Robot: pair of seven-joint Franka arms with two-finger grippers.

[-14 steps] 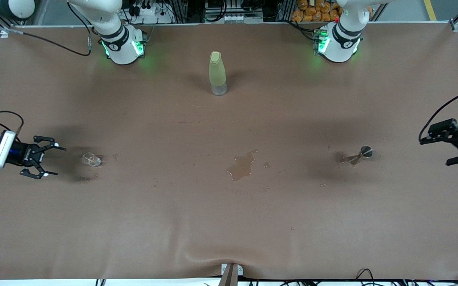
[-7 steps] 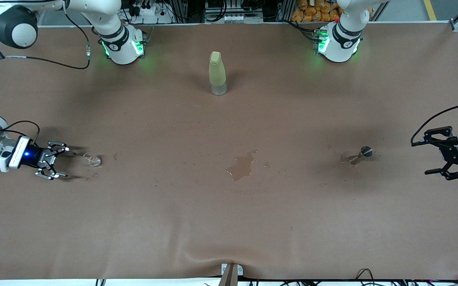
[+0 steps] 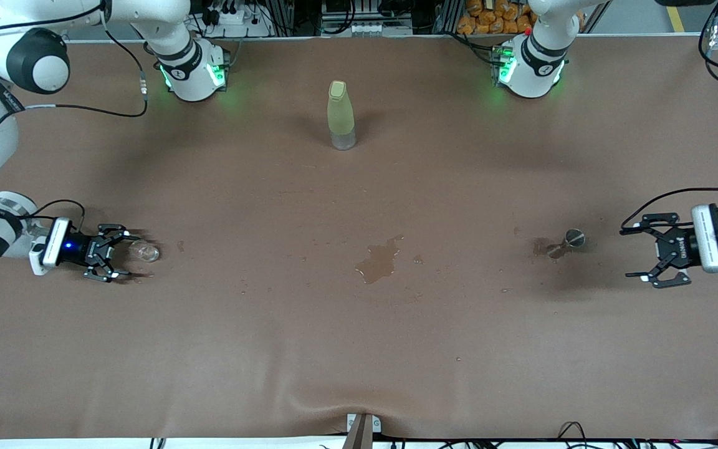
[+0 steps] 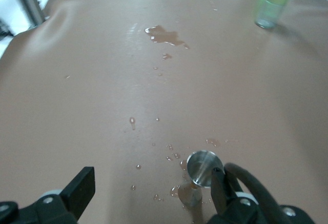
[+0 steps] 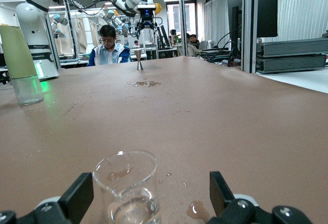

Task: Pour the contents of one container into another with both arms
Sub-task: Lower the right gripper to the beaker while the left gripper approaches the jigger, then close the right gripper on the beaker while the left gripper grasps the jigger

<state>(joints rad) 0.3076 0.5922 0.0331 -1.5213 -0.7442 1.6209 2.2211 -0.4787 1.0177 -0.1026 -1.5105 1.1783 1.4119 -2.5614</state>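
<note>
Low over a brown desk (image 3: pixel 359 349), two white robot arms reach in from either end. At nine o'clock in the front view, the right end effector (image 3: pixel 117 252) hangs just above the desk with its fingers spread apart, its tips either side of a small clear glass beaker (image 3: pixel 144 251) — the right wrist view shows the beaker (image 5: pixel 128 185) upright between the two open fingers, a little liquid in its bottom, with no finger touching it. At three o'clock, the left end effector (image 3: pixel 641 252) is also open and holds nothing; a small metal jigger (image 3: pixel 568 241) stands near it, toward the centre of the desk, with wet drops around its foot. From the left wrist, the jigger (image 4: pixel 201 172) sits just ahead of the spread fingers. At twelve o'clock, between the two arm bases, stands a pale yellow-green bottle (image 3: pixel 340 114), capped. A puddle of spilled liquid (image 3: pixel 379 260) lies near the desk's centre.
</note>
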